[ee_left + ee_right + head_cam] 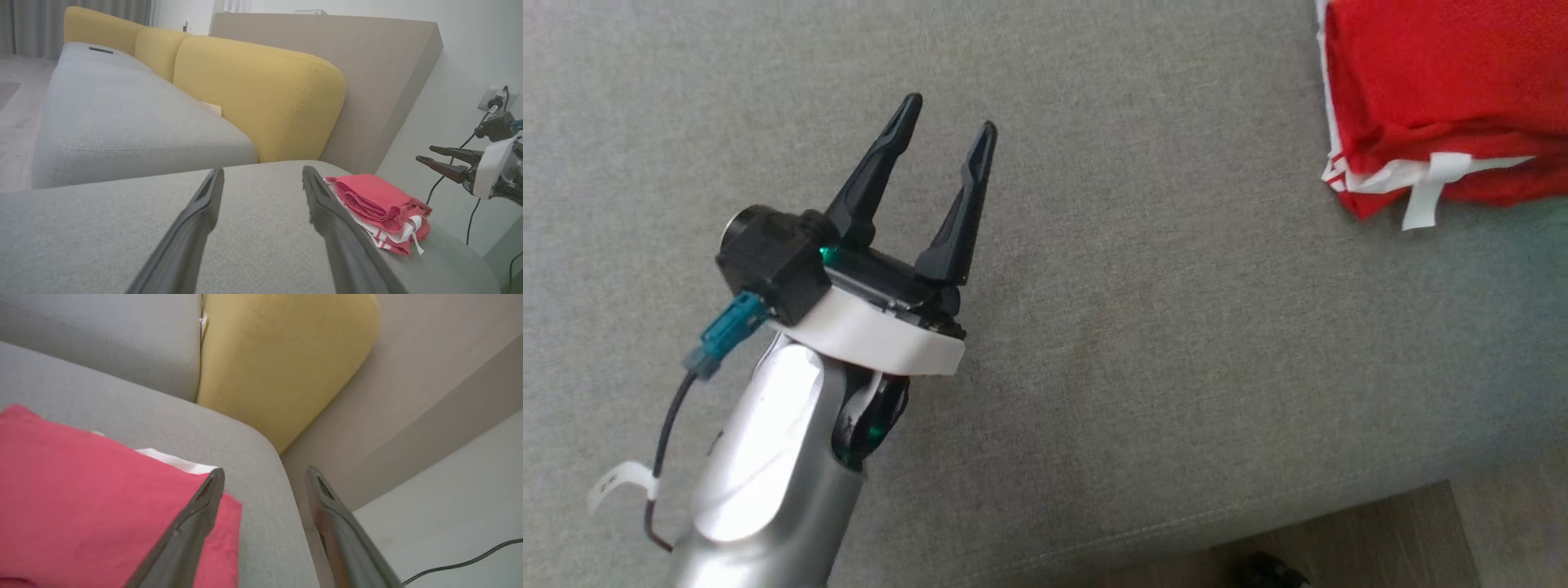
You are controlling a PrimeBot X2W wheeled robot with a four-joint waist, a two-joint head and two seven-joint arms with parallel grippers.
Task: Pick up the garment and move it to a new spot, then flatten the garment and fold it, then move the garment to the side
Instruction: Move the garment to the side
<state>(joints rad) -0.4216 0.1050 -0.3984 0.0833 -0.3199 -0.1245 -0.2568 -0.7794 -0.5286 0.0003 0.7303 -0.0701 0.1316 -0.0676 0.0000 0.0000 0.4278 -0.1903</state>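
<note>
The garment (1437,90) is red with white trim and lies folded on the grey cushion (1143,310), at the top right of the head view. My left gripper (951,116) hovers open over bare cushion, well to the left of the garment, with nothing between its fingers. In the left wrist view my left gripper (262,171) points along the cushion, and the folded garment (376,200) sits near the cushion's right corner. My right gripper (425,154) hangs in the air to the right of it. In the right wrist view my right gripper (265,471) is open and empty just above the garment's (81,498) edge.
Yellow back cushions (253,94) and a beige panel (367,61) rise behind the seat. A wall socket with cables (496,102) is at the right. The cushion's front edge borders a wooden floor (1339,547). A small dark object (100,50) lies on the far sofa seat.
</note>
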